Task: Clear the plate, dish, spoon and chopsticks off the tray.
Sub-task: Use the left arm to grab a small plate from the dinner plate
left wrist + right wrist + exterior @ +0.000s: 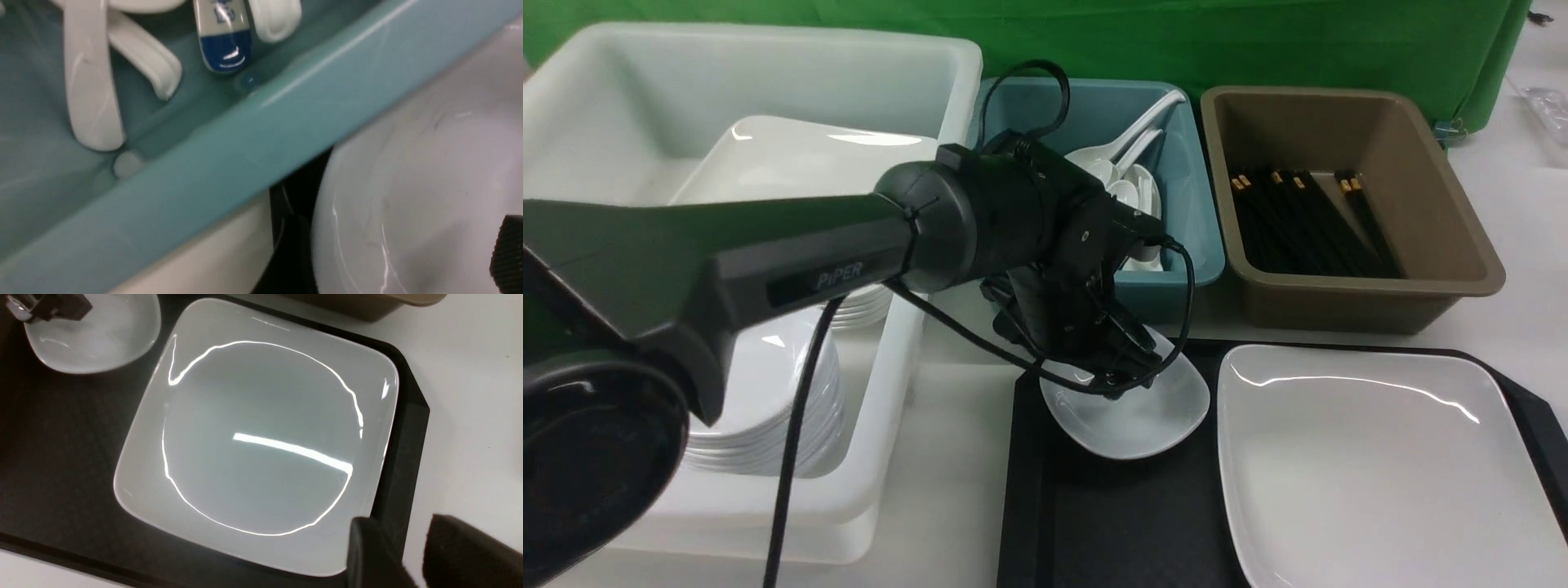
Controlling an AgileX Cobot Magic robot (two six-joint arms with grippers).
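**Front view: left arm is working the dish at the tray's far-left corner**

The left gripper [1115,363] is reaching down onto the far rim of the small white dish [1143,416]. The dish is sitting on the far-left corner of the black tray [1094,523], just in front of the teal tub [1207,265]. In the left wrist view one ribbed finger pad [508,245] is showing over the dish's inner surface. The jaws are standing apart.

The plate [1372,465] is lying flat on the tray's right half, just beside the dish. The right gripper [412,555] is hovering at the plate's outer edge with its jaws spread, one finger over the rim and the other out past the tray's edge.

Spoons [1131,143] are lying in the teal tub and chopsticks [1298,220] in the brown tub [1372,306]. Neither is showing on the visible part of the tray.

The dish is lying directly beneath the left jaws, and the white tub [907,343] of stacked dishes is sitting to its left. This is likely the left arm's reach for the dish.
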